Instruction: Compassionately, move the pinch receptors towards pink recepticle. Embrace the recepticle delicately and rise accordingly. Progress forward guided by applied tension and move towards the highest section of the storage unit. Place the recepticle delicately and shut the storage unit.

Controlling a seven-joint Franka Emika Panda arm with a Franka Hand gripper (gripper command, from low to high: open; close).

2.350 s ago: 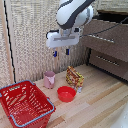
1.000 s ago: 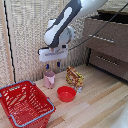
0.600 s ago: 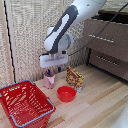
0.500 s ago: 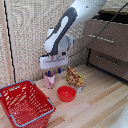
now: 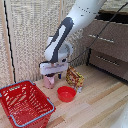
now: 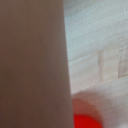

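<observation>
Your pinch receptors [image 5: 50, 76] sit low at the end of the white arm, right down over the pink recepticle [image 5: 48, 81], which stands upright on the wooden floor [image 5: 95, 107] close in front of the pale slatted wall [image 5: 30, 35]. In the exterior view the cup's rim is hidden under the white gripper head, so the cup lies straight beneath the tool, at 6 o'clock from it, with its long axis vertical and roughly in line with the fingers. Whether the fingers already straddle the cup or merely hover beside its wall, you cannot tell from here, but they stand wide open; the wrist view is a blurred close surface with only a patch of the red bowl [image 6: 86, 121] and pale floor to go on. Judge it as the approach or the very start of the grasp, so check the contact before you trust the lift. From the cup, the red bowl [image 5: 66, 93] lies at about 4 o'clock, near but apart; a yellow patterned packet [image 5: 74, 78] stands at 3 o'clock; the red wire basket [image 5: 26, 104] is at 7 o'clock. The storage unit [image 5: 107, 47] stands well away at 2 o'clock, its highest section [image 5: 111, 15] appearing to stand open, so the carry will likely run up and toward the exterior view's right.
</observation>
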